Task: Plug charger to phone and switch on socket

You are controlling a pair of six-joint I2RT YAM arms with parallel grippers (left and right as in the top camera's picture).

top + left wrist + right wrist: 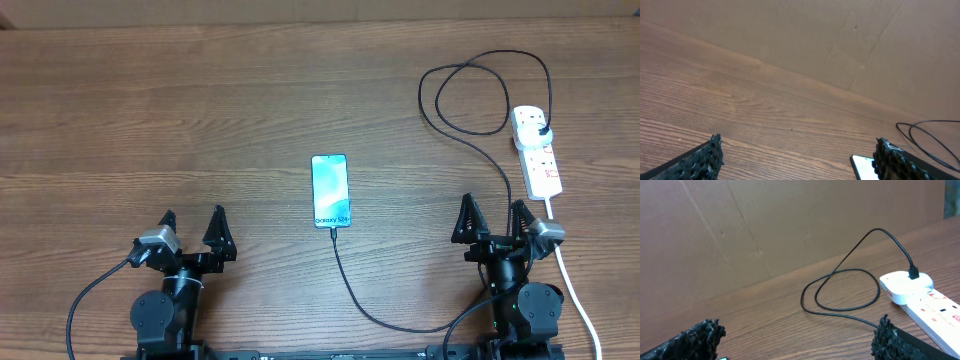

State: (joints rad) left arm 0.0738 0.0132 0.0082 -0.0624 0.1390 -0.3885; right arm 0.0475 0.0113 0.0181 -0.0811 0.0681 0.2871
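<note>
The phone (330, 190) lies flat mid-table, its light blue screen up. The charger (352, 292), a thin black cable, meets the phone's near edge, sweeps right behind the right arm and loops up to the socket (536, 152), a white strip at the far right. My left gripper (193, 218) stands open near the front left, with nothing between its fingers. My right gripper (492, 207) is open just in front of the socket. The left wrist view catches a phone (862, 167) corner beside the right finger. The right wrist view shows the charger (845, 290) loop and the socket (920, 297).
A thick white cord (575, 280) runs from the socket toward the front edge, past the right arm. A brown cardboard wall (765, 225) backs the wooden table (150, 120).
</note>
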